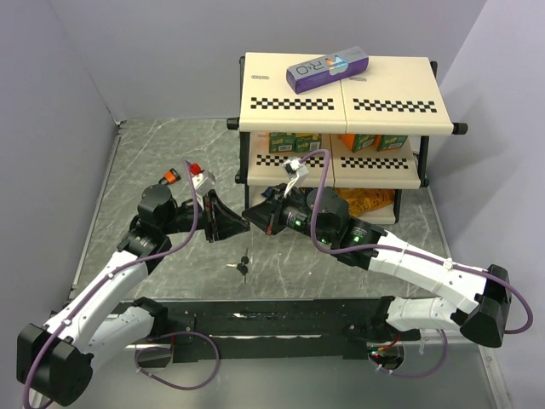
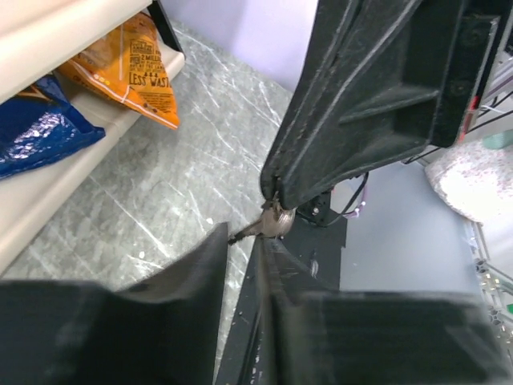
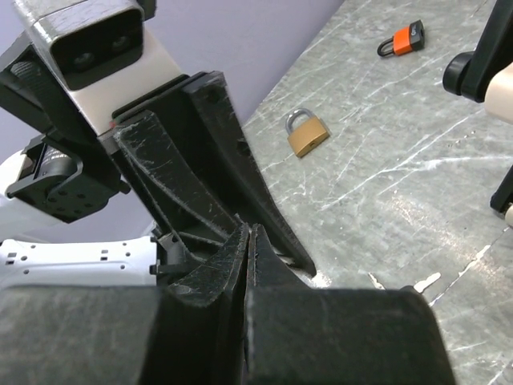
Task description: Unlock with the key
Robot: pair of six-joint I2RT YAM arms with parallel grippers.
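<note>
The key (image 2: 272, 224) is held off the table (image 1: 153, 153) at the very tip of the right end effector (image 2: 278, 192). Its rounded head is tucked under that tip and its blade slants down and away toward the left end effector (image 2: 244, 245) just below. In the right wrist view the right fingers (image 3: 208, 281) are pressed together with only a thin slit between them, pinching the key, though the key is hidden from that camera. The left fingers (image 2: 192, 281) stand close together with a narrow gap, their tips at the blade. Whether they grip it I cannot tell. In the top view the two end effectors meet tip to tip over the middle of the table, in front of the shelf (image 1: 341, 106). A few loose keys (image 1: 243, 267) with black heads lie on the table just nearer the arm bases. A brass padlock (image 3: 306, 134) lies flat beyond the left end effector, and an orange padlock (image 3: 402, 38) lies farther off, well apart from it. A purple box (image 1: 328, 70) lies on top of the shelf. An orange bag (image 2: 136, 72) and a blue bag (image 2: 40, 128) sit on its lowest level.
</note>
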